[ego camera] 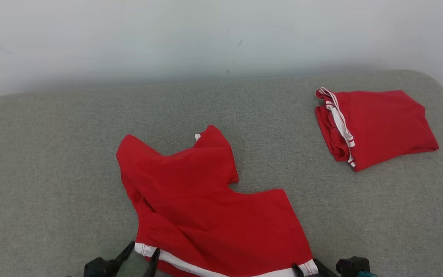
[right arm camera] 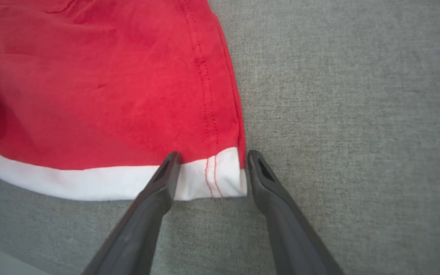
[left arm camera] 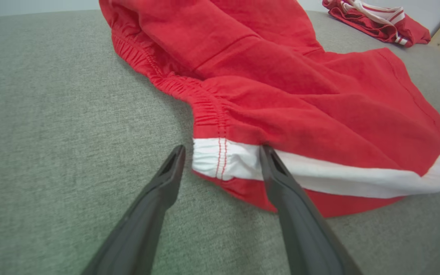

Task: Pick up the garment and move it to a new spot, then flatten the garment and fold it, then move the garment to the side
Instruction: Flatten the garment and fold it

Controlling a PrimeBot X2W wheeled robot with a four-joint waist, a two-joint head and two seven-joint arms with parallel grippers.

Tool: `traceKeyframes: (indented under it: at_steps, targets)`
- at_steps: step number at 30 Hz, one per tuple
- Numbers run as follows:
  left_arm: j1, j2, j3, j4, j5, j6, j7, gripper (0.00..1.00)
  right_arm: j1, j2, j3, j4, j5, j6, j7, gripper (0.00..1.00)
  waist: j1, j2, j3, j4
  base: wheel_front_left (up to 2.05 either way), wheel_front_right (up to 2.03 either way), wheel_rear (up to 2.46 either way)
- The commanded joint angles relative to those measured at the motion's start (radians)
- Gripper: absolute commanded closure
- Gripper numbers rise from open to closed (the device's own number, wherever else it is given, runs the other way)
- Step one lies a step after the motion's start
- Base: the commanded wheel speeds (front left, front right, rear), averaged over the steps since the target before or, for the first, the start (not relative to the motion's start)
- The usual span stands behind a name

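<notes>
A red garment (ego camera: 202, 200) with a white hem band lies spread and rumpled on the grey cushioned surface (ego camera: 44, 161), its hem toward me. My left gripper (ego camera: 143, 254) stands open at the hem's left corner; in the left wrist view the gripper (left arm camera: 222, 154) straddles the white band of the garment (left arm camera: 281, 88), one finger on each side. My right gripper (ego camera: 307, 267) is open at the hem's right corner; in the right wrist view the gripper (right arm camera: 210, 160) has the white corner of the garment (right arm camera: 101, 88) between its fingers.
A second red garment (ego camera: 375, 127), folded, with white striped trim, lies at the far right of the surface, also seen as the folded garment (left arm camera: 376, 19) in the left wrist view. A pale wall (ego camera: 206, 34) rises behind the surface's rounded far edge.
</notes>
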Motion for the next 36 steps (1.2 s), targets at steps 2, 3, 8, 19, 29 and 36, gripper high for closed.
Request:
traceKeyframes:
  at_steps: [2,3,8,19,29,36]
  targets:
    - [-0.020,-0.001,-0.015,0.027,-0.014,-0.004,-0.003,0.00,0.010,0.008,0.014,0.041,0.003,0.000,0.016,0.65,-0.0001,-0.0001,-0.006,0.002,0.00,0.00,0.00]
    - [-0.024,0.000,-0.021,0.041,-0.019,-0.005,0.002,0.06,0.008,0.011,0.017,0.048,0.005,0.000,0.013,1.00,-0.0001,-0.0001,-0.009,0.003,0.00,0.00,0.00]
    - [-0.035,-0.006,-0.028,0.056,-0.031,-0.004,-0.016,1.00,-0.002,0.008,0.013,0.052,0.023,0.000,-0.015,1.00,-0.0001,-0.0001,-0.027,0.005,0.00,0.00,0.00]
    - [0.133,0.024,0.000,-0.163,-0.053,0.036,-0.027,1.00,0.084,-0.016,-0.041,-0.134,0.080,0.000,-0.054,1.00,-0.0001,-0.0001,-0.066,0.039,0.00,0.00,0.00]
    - [-0.001,0.067,-0.006,-0.315,-0.040,0.028,0.062,1.00,0.015,-0.038,-0.090,-0.350,0.087,0.000,0.064,1.00,-0.0001,-0.0001,-0.028,0.024,0.00,0.00,0.00]
    - [-0.347,0.136,-0.032,-0.320,-0.069,-0.002,0.176,1.00,-0.299,-0.035,-0.124,-0.329,0.128,0.000,0.154,1.00,-0.0001,-0.0001,0.087,0.002,0.00,0.00,0.00]
